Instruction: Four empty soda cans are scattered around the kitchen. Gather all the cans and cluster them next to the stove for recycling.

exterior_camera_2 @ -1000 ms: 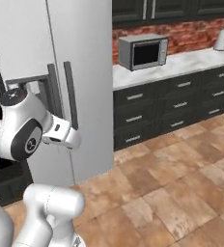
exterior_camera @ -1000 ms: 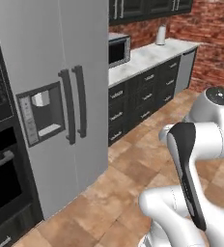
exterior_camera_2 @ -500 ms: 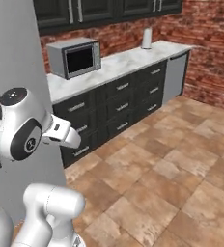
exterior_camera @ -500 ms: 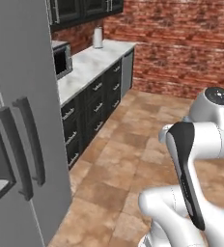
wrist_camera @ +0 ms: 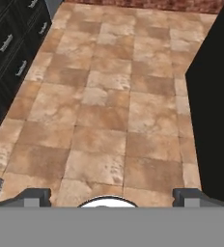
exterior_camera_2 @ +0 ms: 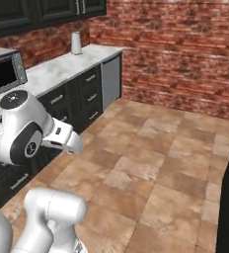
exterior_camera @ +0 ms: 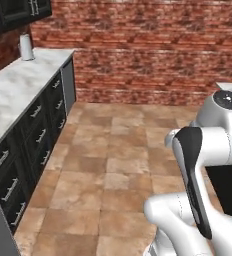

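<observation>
Left side: white marble counter [exterior_camera: 23, 90] on black panelled cabinets [exterior_camera_2: 84, 94], running to the red brick wall [exterior_camera: 138, 50]; a white paper-towel roll [exterior_camera: 25, 47] stands upright at its far end, and the corner of a grey microwave [exterior_camera_2: 3, 74] sits nearer the base. No soda can stands on the stretch of counter in sight, and none on the terracotta tile floor [wrist_camera: 109, 111]; no cooktop visible either. Middle: open floor, hand [wrist_camera: 111, 195] pointed down at it, fingertips [wrist_camera: 34, 195] spread wide, nothing between them. Right side: a tall black cabinet face [wrist_camera: 215, 111] along the floor's edge; a pale counter corner [exterior_camera: 230, 86] shows above it in the left base view. Judgement: cans lie somewhere outside this framing, so their direction from the hand cannot be told; the next move is more searching with the base, not a reach.
</observation>
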